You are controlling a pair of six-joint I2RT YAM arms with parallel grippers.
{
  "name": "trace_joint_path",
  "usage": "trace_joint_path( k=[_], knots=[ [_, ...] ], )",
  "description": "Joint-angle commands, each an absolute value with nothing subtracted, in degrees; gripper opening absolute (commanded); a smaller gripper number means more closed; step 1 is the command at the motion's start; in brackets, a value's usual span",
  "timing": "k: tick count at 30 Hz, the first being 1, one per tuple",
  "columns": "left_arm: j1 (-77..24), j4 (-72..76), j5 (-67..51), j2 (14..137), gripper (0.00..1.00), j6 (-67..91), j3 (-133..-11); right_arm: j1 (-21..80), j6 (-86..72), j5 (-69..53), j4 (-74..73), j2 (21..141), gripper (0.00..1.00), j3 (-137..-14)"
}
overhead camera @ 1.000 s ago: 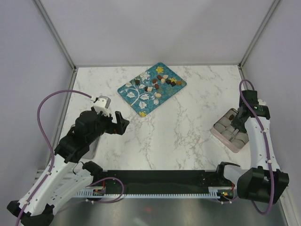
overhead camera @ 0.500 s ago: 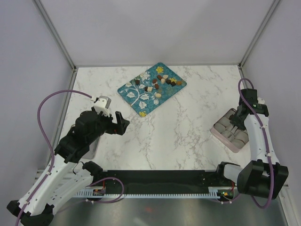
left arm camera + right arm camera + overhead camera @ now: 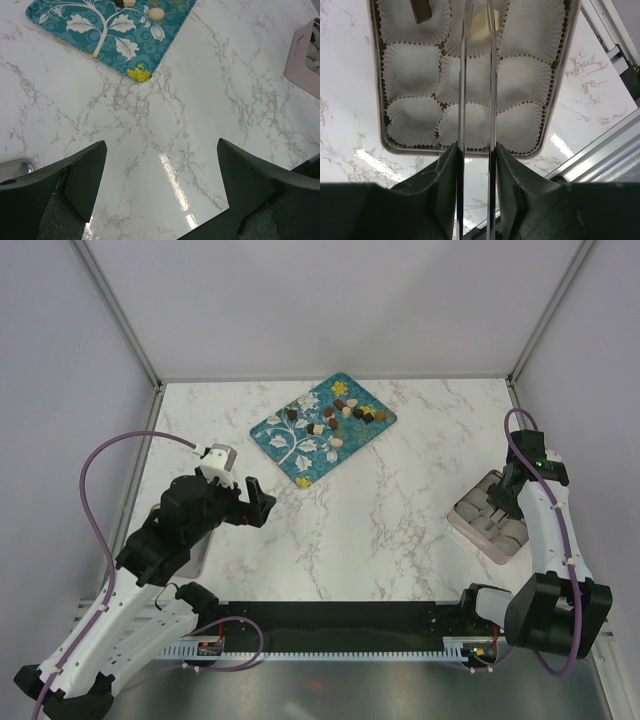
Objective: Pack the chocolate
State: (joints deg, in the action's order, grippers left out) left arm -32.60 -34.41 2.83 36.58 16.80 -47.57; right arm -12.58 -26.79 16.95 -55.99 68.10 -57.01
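Note:
Several small dark brown, light brown and cream chocolate pieces (image 3: 345,412) lie on the teal flowered tray (image 3: 290,445) at the back. My right gripper (image 3: 476,147) is shut on metal tongs (image 3: 491,75), whose two blades stand slightly apart over the pink box (image 3: 490,518) of white paper cups. One cream piece (image 3: 479,25) rests in the far middle cup between the blade tips. A dark brown piece (image 3: 422,11) sits in the far left cup. My left gripper (image 3: 161,150) hangs open over bare marble, near the tray's corner (image 3: 75,40), with nothing between its fingers.
A silver metal dish (image 3: 15,167) lies beneath the left arm at the table's left edge. The pink box (image 3: 305,65) stands close to the right edge, beside the aluminium frame rail (image 3: 612,42). White enclosure walls surround the marble table (image 3: 400,490).
The right gripper has eased a little wider, so the tong blades have spread over the box, and its wrist has shifted slightly. The left arm has not moved.

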Motion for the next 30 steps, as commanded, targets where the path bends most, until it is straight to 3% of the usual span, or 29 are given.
trace_joint_path(
  k=[1,8,16,26,30],
  knots=[
    [-32.87,-34.19,2.72,36.30,1.00,15.21,-47.90,-12.83,-27.07,18.99,-54.05,68.12,0.41,-56.95],
    [-33.05,-34.28,2.99,36.39,1.00,15.21,-47.81,-12.83,-25.93,19.78,-54.57,67.06,0.43,-58.88],
    [-33.22,-34.19,4.04,35.60,1.00,15.12,-47.90,-11.87,-24.52,17.50,-57.48,67.50,0.43,-69.25],
    [-33.75,-33.58,4.92,37.53,1.00,14.85,-48.08,9.56,-26.81,22.24,-55.20,75.48,0.43,-77.69],
    [-33.75,-32.96,6.06,38.32,1.00,14.15,-47.90,14.41,-24.09,18.12,-50.99,78.39,0.44,-79.54]
  ],
)
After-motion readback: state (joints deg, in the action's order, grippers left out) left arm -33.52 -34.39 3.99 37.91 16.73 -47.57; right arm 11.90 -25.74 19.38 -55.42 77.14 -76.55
